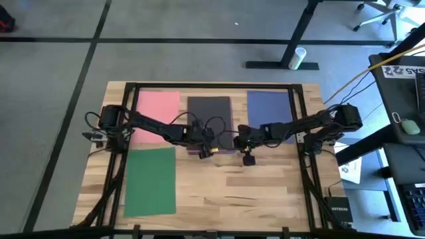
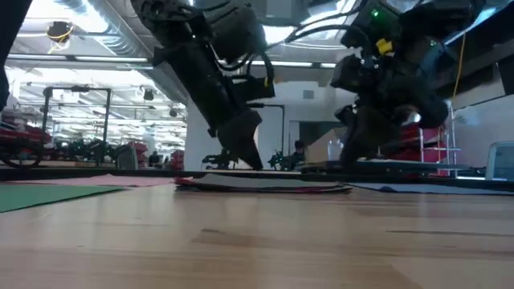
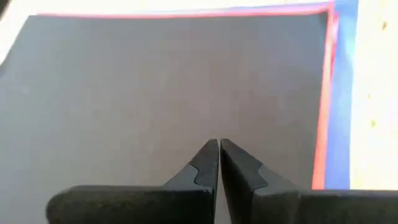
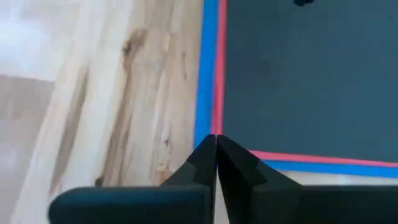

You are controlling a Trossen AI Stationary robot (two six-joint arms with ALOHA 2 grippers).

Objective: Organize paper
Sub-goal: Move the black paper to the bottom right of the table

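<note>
2 grippers (both closed, empty) on dark grey sheet [image 1: 209, 109] | pink sheet [image 1: 158, 107], navy sheet [image 1: 269, 105] flanking

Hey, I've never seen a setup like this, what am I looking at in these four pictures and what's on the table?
Two dark robot arms work at a wooden table. One picture looks straight down, one looks level across the tabletop, and two come from cameras on the wrists. Coloured sheets lie flat: pink sheet, green sheet, navy sheet, and a middle stack with a dark grey sheet on top, red and blue edges peeking out below. The left gripper and right gripper are both shut at that stack's near edge, holding nothing.
</note>
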